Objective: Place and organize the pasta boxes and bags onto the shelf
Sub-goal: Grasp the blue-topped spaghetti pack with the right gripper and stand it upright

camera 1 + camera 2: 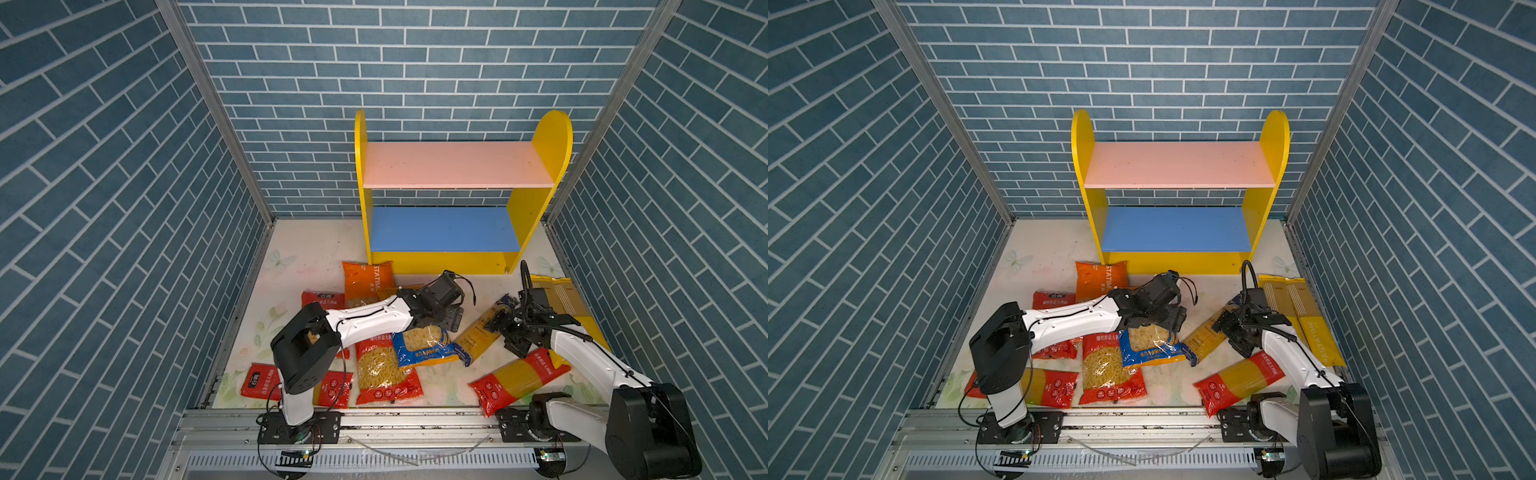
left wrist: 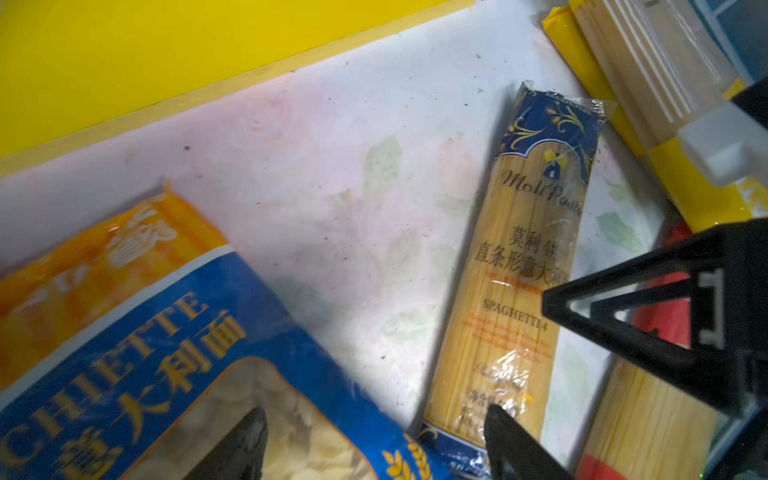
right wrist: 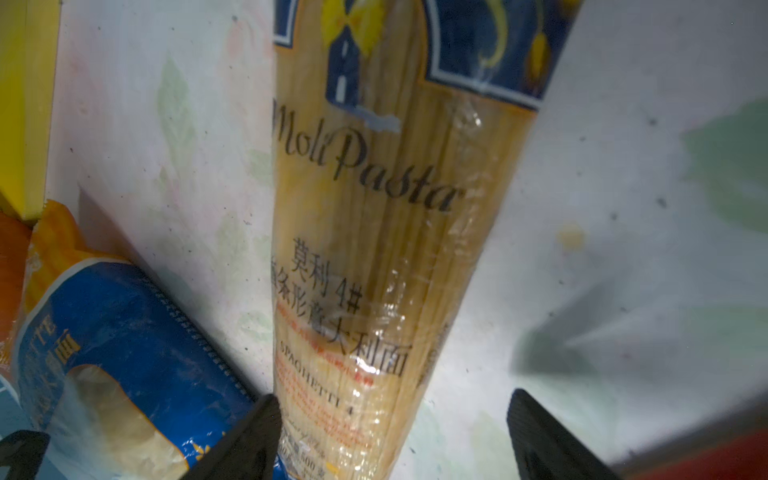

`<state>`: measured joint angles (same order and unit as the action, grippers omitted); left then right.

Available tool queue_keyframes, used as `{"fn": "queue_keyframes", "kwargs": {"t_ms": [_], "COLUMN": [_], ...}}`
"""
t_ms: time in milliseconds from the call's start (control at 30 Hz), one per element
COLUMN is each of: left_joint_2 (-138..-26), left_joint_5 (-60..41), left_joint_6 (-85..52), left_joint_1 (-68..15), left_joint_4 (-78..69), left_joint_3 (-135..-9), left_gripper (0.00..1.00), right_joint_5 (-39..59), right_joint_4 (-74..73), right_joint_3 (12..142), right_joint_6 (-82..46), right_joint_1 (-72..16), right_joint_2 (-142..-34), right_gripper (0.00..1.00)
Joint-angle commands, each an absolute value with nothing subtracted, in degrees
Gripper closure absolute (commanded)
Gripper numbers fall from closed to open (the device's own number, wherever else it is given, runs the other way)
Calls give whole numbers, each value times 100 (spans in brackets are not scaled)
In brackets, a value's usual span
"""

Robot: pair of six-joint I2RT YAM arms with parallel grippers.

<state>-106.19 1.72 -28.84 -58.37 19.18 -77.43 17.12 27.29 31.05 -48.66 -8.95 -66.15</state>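
The shelf (image 1: 536,208) stands at the back with its pink and blue boards bare. Pasta packs lie on the floor in front of it. My left gripper (image 2: 374,432) is open above the blue-yellow bag (image 1: 424,345), one finger over its clear window, the other over the end of the dark blue spaghetti pack (image 2: 528,270). My right gripper (image 3: 395,415) is open astride that same pack (image 3: 374,249): one finger is at its edge, the other stands well off it. In both top views the grippers (image 1: 451,318) (image 1: 505,332) hang close together mid-floor.
An orange bag (image 1: 368,282) lies by the shelf foot. Yellow spaghetti packs (image 1: 561,299) lie along the right wall. A red spaghetti pack (image 1: 515,380) and a red wide bag (image 1: 384,374) lie near the front rail, with more red packs (image 1: 332,388) at front left.
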Motion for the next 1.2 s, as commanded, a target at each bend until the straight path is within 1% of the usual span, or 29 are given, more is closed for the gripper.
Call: {"fn": "queue_keyframes", "kwargs": {"t_ms": [0, 100, 200, 367, 467, 567, 733, 800, 1000, 1067, 1167], "left_joint_2": [-10912, -11241, -11456, -11411, -11349, -11223, -10900, -10800, -10442, -10325, -10186], "left_joint_5": [-145, -341, -494, -359, -297, -198, 113, 183, 255, 249, 284], "left_joint_6": [-2806, -2902, -2976, -3080, -3158, -3223, -3272, -3261, -3278, -3358, -3393], "left_joint_1": [-5941, -5941, -5939, -5941, -5922, -5922, -5916, -5913, -5881, -5841, -5779], "left_joint_4": [1916, 1838, 1781, 1688, 1687, 1679, 1678, 1681, 1560, 1487, 1532], "left_joint_3": [-8020, -8243, -8367, -8215, -8055, -7910, -7777, -7761, -7587, -7488, -7453], "left_gripper": [19, 22, 25, 25, 25, 25, 25, 25, 25, 25, 24], "right_joint_5": [1896, 1960, 1969, 2016, 1998, 1976, 1917, 1925, 2013, 1997, 2027], "right_joint_4": [1901, 1403, 985, 590, 239, -32, -103, -206, -279, -158, 59], "right_joint_3": [2845, 2670, 2525, 2373, 2221, 2113, 2048, 1991, 2025, 2085, 2181], "right_joint_6": [-5254, -5307, -5257, -5329, -5436, -5499, -5409, -5414, -5433, -5377, -5288], "right_joint_1": [-814, -750, -730, -731, -729, -729, -731, -730, -729, -730, -729], "right_joint_2": [-6657, -6623, -6630, -6894, -6917, -6844, -6692, -6647, -6434, -6290, -6092], "right_gripper": [14, 14, 17, 25, 32, 41, 62, 69, 84, 94, 97]}}
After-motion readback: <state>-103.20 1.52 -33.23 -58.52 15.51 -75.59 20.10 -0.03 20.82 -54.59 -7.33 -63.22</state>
